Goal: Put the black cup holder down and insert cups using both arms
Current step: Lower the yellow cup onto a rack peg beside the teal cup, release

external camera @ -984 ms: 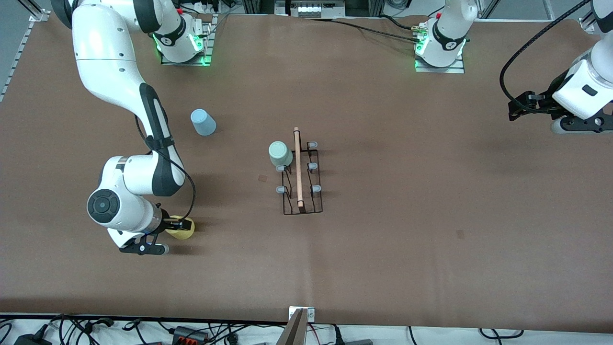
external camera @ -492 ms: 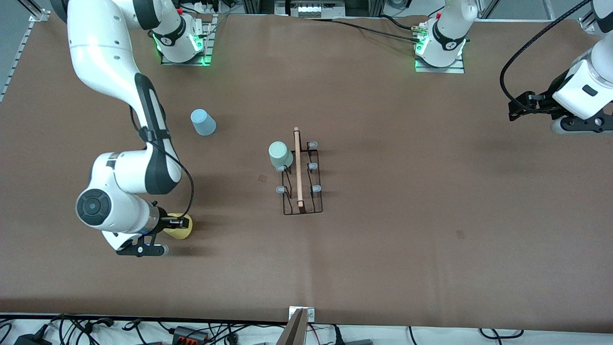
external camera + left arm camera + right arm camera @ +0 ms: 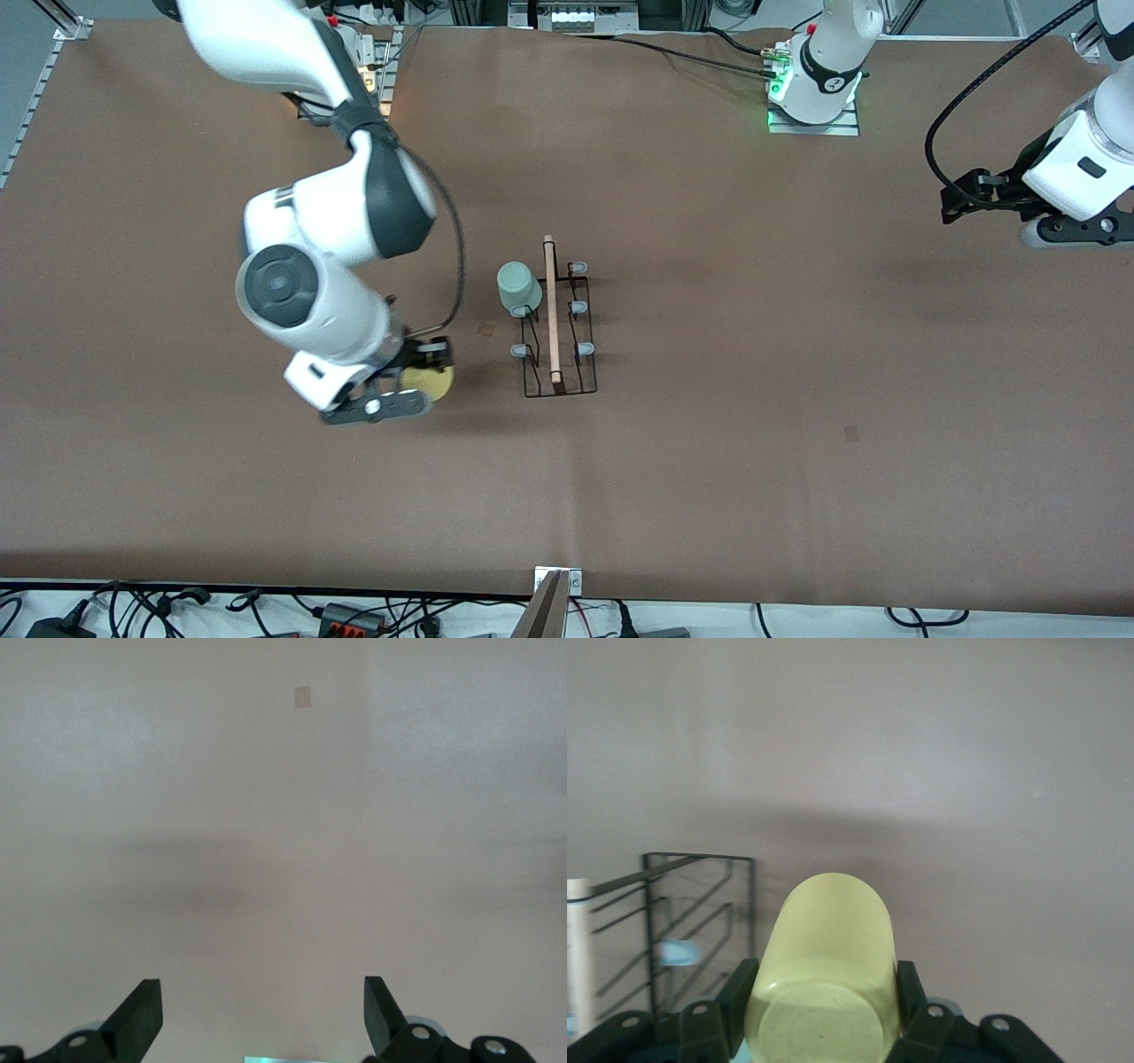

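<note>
A: Now, what has changed at the yellow cup [image 3: 433,380]?
B: Right gripper [image 3: 416,370] has pinched it and carried it off the table toward the black cup holder [image 3: 556,330]; insertion is likely next.
A: Other arm?
B: Left gripper [image 3: 263,1019] waits, fingers spread. The blue cup is hidden by the right arm; the mint cup [image 3: 518,286] sits on a peg.

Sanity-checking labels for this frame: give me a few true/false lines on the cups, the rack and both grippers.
1. The right gripper is shut on the yellow cup. True.
2. The mint green cup lies on the table apart from the black cup holder. False: it sits on a peg of the holder.
3. The left gripper holds a cup. False: its fingers are open and empty.
4. The yellow cup is beside the holder, toward the right arm's end. True.
</note>
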Robot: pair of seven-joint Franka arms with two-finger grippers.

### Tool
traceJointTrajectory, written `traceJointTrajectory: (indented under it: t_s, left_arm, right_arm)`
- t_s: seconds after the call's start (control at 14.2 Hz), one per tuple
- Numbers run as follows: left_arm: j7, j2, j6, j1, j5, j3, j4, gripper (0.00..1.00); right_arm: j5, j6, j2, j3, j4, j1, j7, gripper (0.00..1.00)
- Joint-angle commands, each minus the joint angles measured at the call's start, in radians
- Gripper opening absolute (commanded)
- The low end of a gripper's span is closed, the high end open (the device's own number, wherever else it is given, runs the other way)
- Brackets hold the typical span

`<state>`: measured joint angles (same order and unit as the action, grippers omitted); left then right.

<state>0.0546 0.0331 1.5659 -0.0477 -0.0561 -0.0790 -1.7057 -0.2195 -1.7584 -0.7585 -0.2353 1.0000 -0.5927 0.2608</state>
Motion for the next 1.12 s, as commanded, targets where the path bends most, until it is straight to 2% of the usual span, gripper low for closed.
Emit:
traceJointTrajectory:
  t_s: [0.0,0.35,1.05]
  left_arm:
    - [-0.016,0.005,0.006,0.000,0.021,0.007,-0.003,1.00]
    - [-0.016,-0.001,0.006,0.000,0.021,0.007,-0.003,1.00]
    - [-0.016,-0.002,0.006,0.000,0.019,0.008,-0.003,1.00]
  right_arm:
    - [-0.014,-0.049,-0.018,-0.004,-0.003,-0.042,0.054,0.21]
    - [-0.032,-0.087,-0.056,-0.004,0.000,-0.102,0.095,0.21]
    - [-0.064,-0.119,-0.102,0.021,0.002,-0.119,0.094,0.22]
